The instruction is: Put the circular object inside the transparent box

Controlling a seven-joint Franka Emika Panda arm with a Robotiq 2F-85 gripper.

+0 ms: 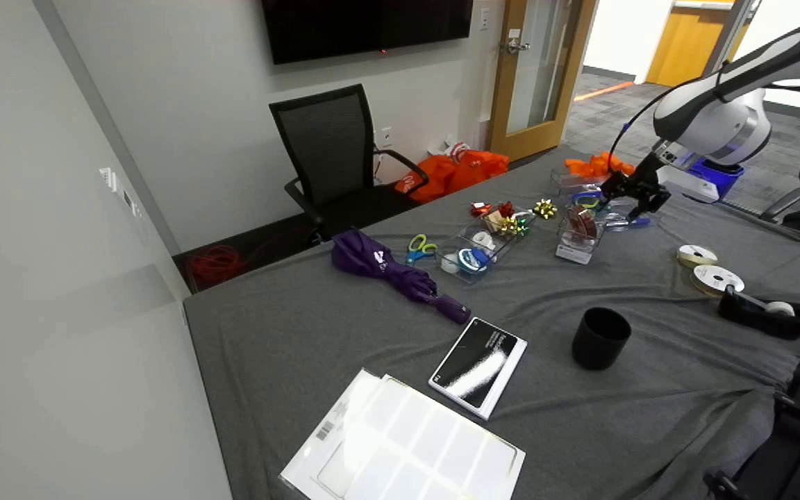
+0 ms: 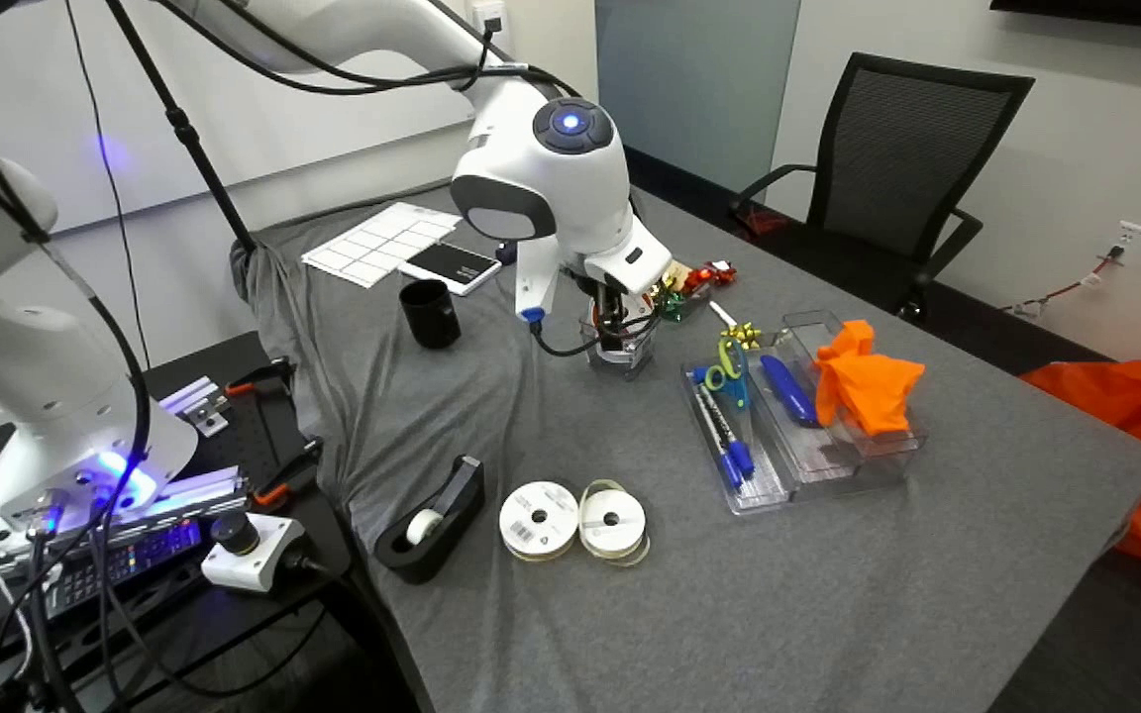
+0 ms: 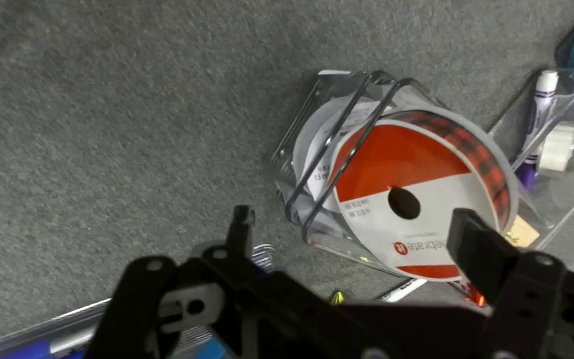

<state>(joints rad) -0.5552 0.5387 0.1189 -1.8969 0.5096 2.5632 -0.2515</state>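
Over the gray tablecloth point(image 1: 268, 361), gripper point(image 3: 354, 218) with jaws apart, mesh chair point(image 1: 334, 149) and apparently orange bags point(image 1: 445, 177) beyond.

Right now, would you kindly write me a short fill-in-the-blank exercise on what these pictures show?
1. The plaid ribbon spool, at least partly in the clear box, has a label coloured white and ____.
2. In the wrist view, the gripper is not shut but ____.
3. In both exterior views, the number of white-faced spools lying flat near the tape dispenser is ____.
4. The folded umbrella is coloured ____.

Missing words: red; open; two; purple.
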